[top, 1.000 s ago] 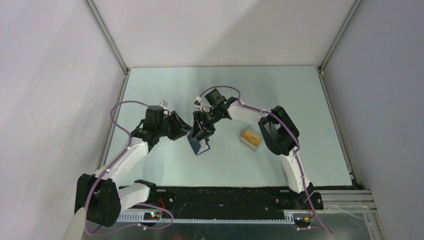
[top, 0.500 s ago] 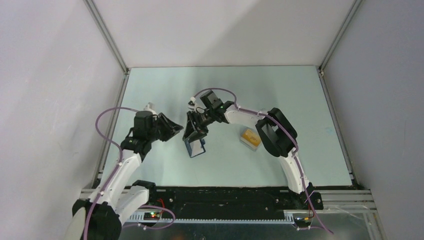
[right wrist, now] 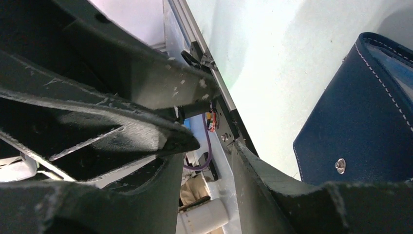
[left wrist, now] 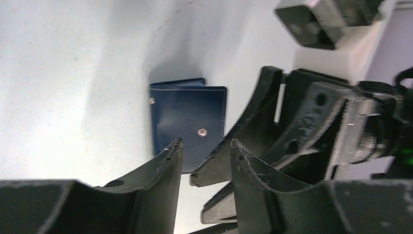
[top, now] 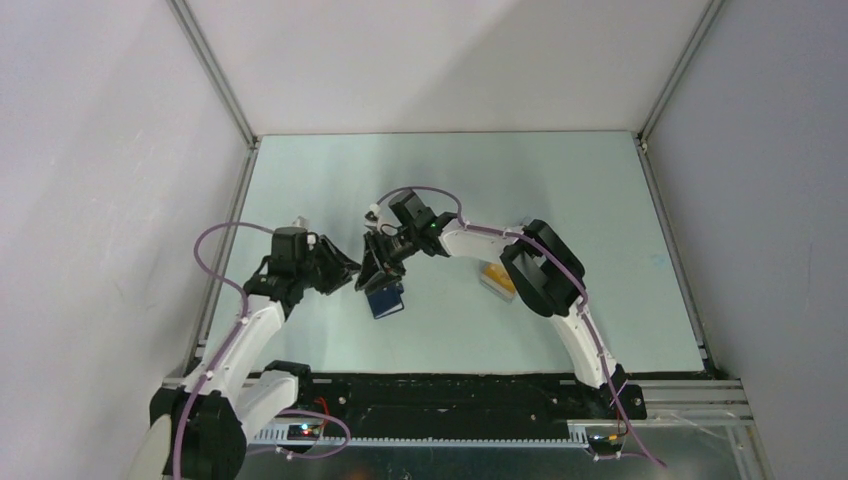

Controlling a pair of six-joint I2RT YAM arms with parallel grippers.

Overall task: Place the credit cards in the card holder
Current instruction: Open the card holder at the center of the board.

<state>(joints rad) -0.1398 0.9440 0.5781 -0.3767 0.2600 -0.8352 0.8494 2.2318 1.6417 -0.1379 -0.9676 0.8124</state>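
Observation:
The dark navy card holder (top: 386,301) hangs above the table, folded, its pale snap facing up. My left gripper (top: 347,270) sits just left of it, open and holding nothing; in the left wrist view the card holder (left wrist: 187,116) lies just beyond the left gripper (left wrist: 203,145). My right gripper (top: 377,266) hangs open over the holder's far edge. In the right wrist view the card holder (right wrist: 361,113) lies to the right, outside the right gripper (right wrist: 210,152). The orange-yellow credit cards (top: 494,272) rest to the right, partly hidden by the right arm.
The right arm's elbow (top: 540,268) overhangs the cards. The two grippers stand tip to tip, the right one's fingers (left wrist: 253,113) close in front of the left wrist camera. Metal frame rails (top: 225,240) border the table at the left and right.
The card holder has shifted left and toward the near edge, and the right gripper moved left with it. The left gripper pulled back left, then edged toward the holder again.

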